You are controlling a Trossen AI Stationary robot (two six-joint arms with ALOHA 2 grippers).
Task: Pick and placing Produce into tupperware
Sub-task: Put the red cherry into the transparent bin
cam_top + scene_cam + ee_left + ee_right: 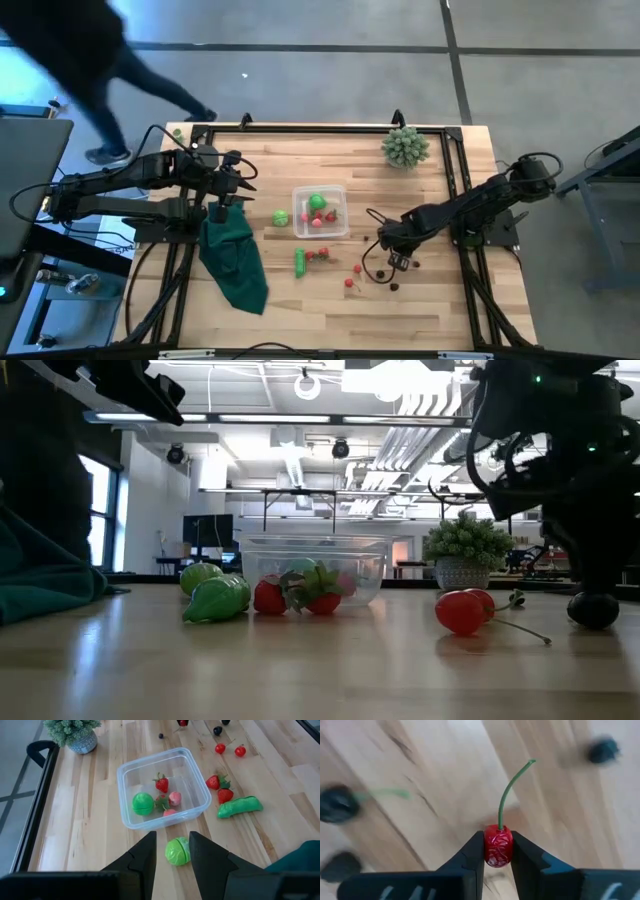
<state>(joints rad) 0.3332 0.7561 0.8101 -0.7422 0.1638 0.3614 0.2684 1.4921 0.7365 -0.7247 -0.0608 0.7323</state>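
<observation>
The right gripper pinches a glossy red cherry between its jaws, green stem curving up beyond the fingertips. The clear tub, well off from those jaws, holds green and red pieces. The left gripper stands open above a green ball. Dark berries past the cherry are blurred.

Right hand clamped, left hand parted.

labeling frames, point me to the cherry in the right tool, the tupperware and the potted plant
cherry (pixel 497 845): right wrist view, on its red body between the fingers
tupperware (pixel 131 775): left wrist view, on its clear rim
potted plant (pixel 405 146): high view, on its pale green top
</observation>
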